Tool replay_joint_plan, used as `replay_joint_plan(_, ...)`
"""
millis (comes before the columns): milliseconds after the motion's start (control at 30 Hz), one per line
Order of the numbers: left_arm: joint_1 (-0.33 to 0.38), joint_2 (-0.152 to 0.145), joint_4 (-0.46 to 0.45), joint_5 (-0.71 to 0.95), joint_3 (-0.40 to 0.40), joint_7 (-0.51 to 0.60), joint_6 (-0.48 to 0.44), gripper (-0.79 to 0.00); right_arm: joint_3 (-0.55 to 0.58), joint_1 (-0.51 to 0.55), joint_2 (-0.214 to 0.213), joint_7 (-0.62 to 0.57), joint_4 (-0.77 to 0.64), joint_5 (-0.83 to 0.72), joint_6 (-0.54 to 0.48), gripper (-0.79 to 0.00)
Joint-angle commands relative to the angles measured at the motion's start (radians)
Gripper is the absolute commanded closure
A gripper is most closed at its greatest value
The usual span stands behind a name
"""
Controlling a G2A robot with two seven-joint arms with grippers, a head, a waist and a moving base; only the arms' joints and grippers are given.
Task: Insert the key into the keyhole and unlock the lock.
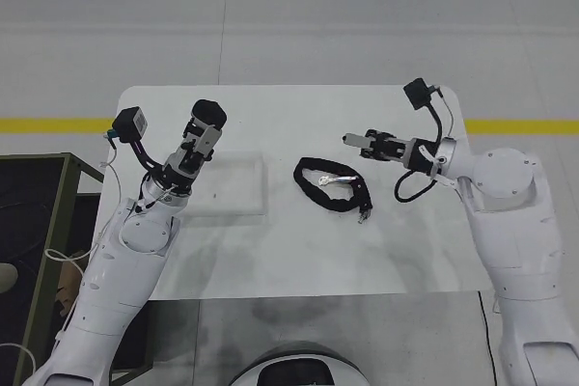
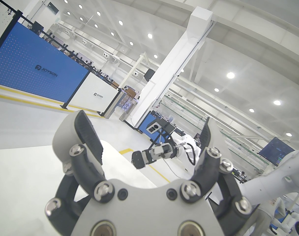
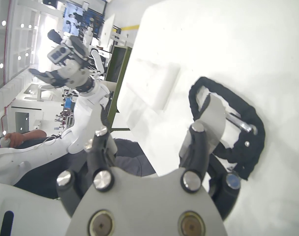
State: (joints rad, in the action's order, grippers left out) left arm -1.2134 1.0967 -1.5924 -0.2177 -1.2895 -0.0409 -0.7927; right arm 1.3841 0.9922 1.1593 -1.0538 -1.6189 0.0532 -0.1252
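The lock (image 1: 309,189) (image 3: 252,114), a black sleeved cable lying in a closed loop, sits just right of centre in the top view on the white table (image 1: 270,261). Inside the loop lies something thin and silvery, most likely the key (image 1: 330,179) (image 3: 239,123). The glare makes it hard to be sure, and I cannot tell whether it is one key or several on a ring. The keyhole itself I cannot make out.

The right gripper (image 1: 349,141) (image 3: 154,114) hangs just above the loop's upper edge in the top view, its fingers spread and holding nothing. The left gripper (image 1: 209,111) (image 2: 143,119) is raised at upper left, pointing up and away from the table, fingers wide apart and holding nothing. A flat white tray (image 1: 236,188) lies left of the lock, below that gripper.

By my judgement the task is at its first step, since the key is not yet picked up. The next move calls for the right gripper to come down inside the loop and pinch the key by its head, while the other arm steadies the lock body.

Count: one lock, one tray, two grippers, at least one key.
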Motion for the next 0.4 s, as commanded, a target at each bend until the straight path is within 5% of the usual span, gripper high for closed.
replay_joint_plan(0, 0.000, 0.000, 0.000, 0.000, 0.000, 0.000, 0.000, -0.785, 0.011, 0.008, -0.002, 0.008, -0.018, -0.002, -0.010, -0.785)
replay_joint_plan(33, 0.000, 0.000, 0.000, 0.000, 0.000, 0.000, 0.000, -0.784, 0.009, 0.007, -0.002, 0.007, -0.017, -0.003, -0.009, -0.739)
replay_joint_plan(367, 0.000, 0.000, 0.000, 0.000, 0.000, 0.000, 0.000, -0.784, 0.011, 0.008, -0.002, 0.008, -0.018, -0.001, -0.010, -0.784)
